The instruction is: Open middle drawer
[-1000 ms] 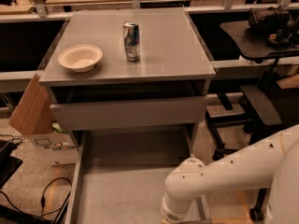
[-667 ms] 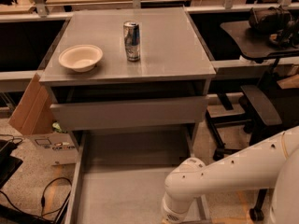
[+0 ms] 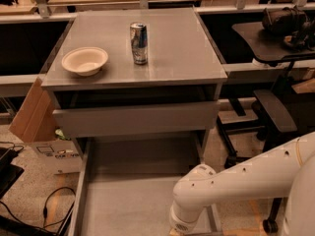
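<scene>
One grey cabinet [image 3: 209, 149] fills the middle of the view, with a flat counter [image 3: 172, 58] on top. Under it the middle drawer [image 3: 133, 195] is pulled far out toward the camera, its grey floor showing and its front cut off by the bottom edge. Above it is the top drawer [image 3: 135, 119], with a dark gap between its tall front and the counter. At lower right a white arm [image 3: 236, 186] reaches over the drawer's right side and runs off the bottom edge. The tool lies beyond that edge, out of sight, so I cannot tell whether it is clenched or released. A black chair [image 3: 273, 109] stands right of the cabinet and a cardboard box [image 3: 32, 112] leans at its left. On the counter, a bowl [image 3: 84, 60] sits left of an upright can [image 3: 139, 43], the two apart.
</scene>
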Motion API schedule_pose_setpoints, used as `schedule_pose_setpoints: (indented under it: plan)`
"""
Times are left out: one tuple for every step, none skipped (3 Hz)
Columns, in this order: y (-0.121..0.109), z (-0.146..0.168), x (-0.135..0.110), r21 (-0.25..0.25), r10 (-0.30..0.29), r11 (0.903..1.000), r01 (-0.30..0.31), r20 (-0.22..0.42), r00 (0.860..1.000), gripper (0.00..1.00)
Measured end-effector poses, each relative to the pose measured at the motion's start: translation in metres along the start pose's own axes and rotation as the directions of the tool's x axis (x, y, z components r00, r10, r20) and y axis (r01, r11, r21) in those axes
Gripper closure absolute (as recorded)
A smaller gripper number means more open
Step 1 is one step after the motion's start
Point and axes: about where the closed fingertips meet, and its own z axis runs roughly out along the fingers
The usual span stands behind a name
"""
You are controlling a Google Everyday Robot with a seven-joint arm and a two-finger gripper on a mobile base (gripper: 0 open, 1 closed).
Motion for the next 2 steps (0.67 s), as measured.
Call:
schedule_pose_setpoints:
  plan:
    - [-0.0007,0.0,-0.0003,0.0,0.0,1.0,0.0,0.0,1.0,0.0]
    - [-0.0005,0.0001,-0.0002,-0.001,0.0,1.0,0.0,-0.001,1.0,0.03]
